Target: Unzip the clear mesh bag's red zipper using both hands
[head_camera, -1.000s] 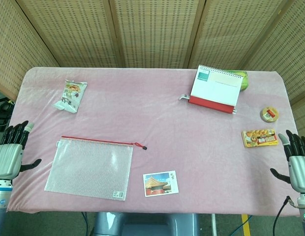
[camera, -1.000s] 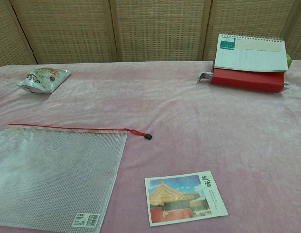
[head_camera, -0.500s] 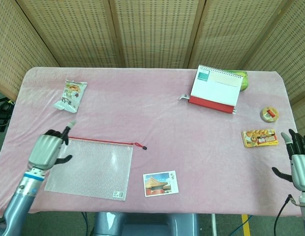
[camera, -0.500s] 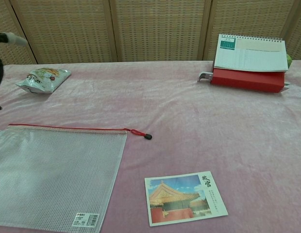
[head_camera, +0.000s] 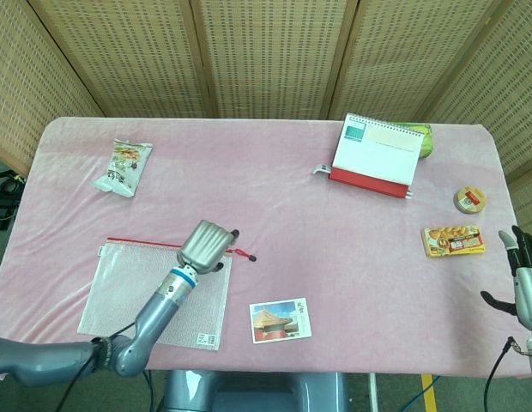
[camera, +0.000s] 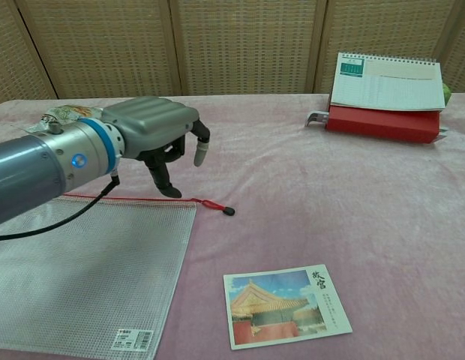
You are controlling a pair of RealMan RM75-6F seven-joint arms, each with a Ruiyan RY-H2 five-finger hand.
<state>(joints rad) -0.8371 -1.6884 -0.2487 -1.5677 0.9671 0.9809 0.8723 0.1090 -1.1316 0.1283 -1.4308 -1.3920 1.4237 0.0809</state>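
1. Pink cloth covers the table [head_camera: 275, 189], which stands in front of woven cane screens [head_camera: 266, 51].
2. The clear mesh bag [head_camera: 154, 296] lies flat near the front left of the table, its red zipper [camera: 135, 199] running along the far edge.
3. The zipper looks closed along its whole length, and its red pull cord [camera: 217, 207] with a dark tip trails onto the cloth just past the bag's right corner.
4. The left hand [camera: 161, 131] hangs above the right end of the zipper, close to the pull cord.
5. Its fingers [camera: 200, 154] curl downward and are apart; in the chest view they hold nothing and do not reach the bag or the cord.
6. The left forearm stretches over the bag from the front left corner of the table.
7. The right hand [head_camera: 525, 275] shows only in the head view, at the right edge over the table's front right corner, fingers level and spread, holding nothing.
8. A postcard [camera: 286, 304] with a yellow-roofed building lies just right of the bag's front corner.
9. A snack packet [head_camera: 124, 166] sits at the back left.
10. A desk calendar [head_camera: 375, 154] on a red base stands at the back right, with something green behind it.
11. A small round tin [head_camera: 470, 200] and a flat food pack [head_camera: 453, 240] lie near the right edge.
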